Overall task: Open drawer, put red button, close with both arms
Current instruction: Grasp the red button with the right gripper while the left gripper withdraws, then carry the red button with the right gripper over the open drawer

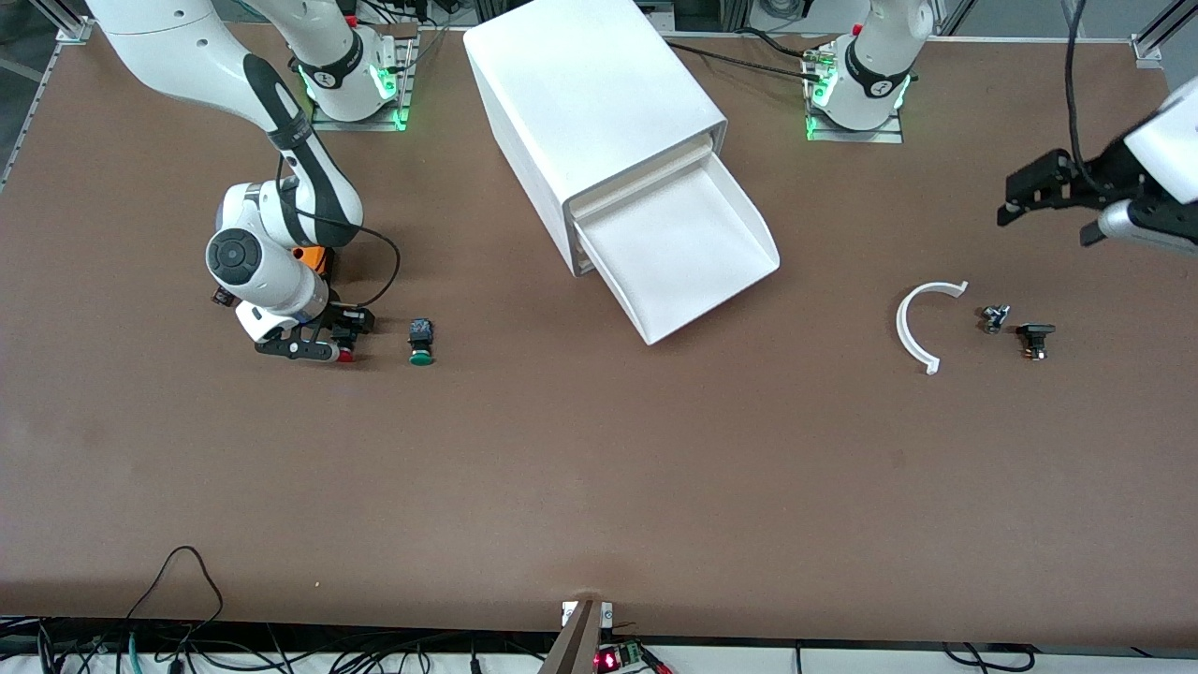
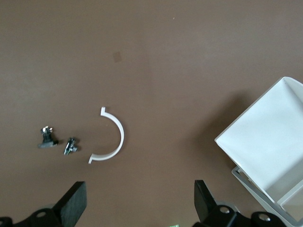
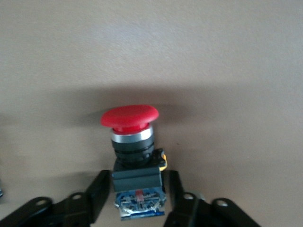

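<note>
Black fingers (image 3: 97,191) of the right gripper (image 1: 339,348) close around the red button's (image 3: 133,142) blocky body low on the table (image 1: 599,468), toward the right arm's end. Just beside it lies a green-capped button (image 1: 421,342). Mid-table, the drawer (image 1: 688,248) stands pulled out. Spread wide, the left gripper (image 2: 137,201) moves high over the table.

Two push buttons (image 1: 420,341), one cabinet (image 1: 590,112), one white arc piece (image 1: 922,323), two small black parts (image 1: 1015,328).
</note>
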You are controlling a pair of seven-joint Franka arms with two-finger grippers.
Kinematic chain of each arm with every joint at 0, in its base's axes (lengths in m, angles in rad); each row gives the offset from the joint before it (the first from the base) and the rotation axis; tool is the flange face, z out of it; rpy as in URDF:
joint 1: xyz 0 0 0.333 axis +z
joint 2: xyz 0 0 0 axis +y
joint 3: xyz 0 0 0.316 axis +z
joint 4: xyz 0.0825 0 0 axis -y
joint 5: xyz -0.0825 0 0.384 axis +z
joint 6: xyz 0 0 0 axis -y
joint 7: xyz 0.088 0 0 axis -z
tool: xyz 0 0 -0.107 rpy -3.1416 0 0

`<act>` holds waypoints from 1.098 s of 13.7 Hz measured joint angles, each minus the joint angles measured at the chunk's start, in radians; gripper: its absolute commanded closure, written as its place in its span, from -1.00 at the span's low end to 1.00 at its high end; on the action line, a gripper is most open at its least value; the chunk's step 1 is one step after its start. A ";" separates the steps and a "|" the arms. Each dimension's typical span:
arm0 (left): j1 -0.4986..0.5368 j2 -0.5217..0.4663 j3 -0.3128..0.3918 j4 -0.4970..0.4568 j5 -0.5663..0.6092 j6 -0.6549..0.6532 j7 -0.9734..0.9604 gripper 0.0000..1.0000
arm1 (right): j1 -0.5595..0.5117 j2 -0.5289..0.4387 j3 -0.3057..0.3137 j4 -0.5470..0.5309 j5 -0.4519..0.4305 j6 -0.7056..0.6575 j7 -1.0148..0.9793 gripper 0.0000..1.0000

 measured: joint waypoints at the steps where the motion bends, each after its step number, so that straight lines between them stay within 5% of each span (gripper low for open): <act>1: -0.009 -0.002 -0.002 0.000 0.007 -0.019 -0.018 -1.00 | 0.000 -0.002 0.004 0.002 0.000 0.000 -0.022 0.41; 8: -0.008 0.020 -0.014 -0.002 0.029 -0.010 -0.020 -1.00 | 0.001 -0.028 0.022 0.047 -0.001 -0.033 -0.102 0.51; 15: -0.026 0.020 0.006 -0.014 0.029 0.011 -0.065 -1.00 | 0.001 -0.097 0.083 0.477 0.000 -0.454 -0.270 0.51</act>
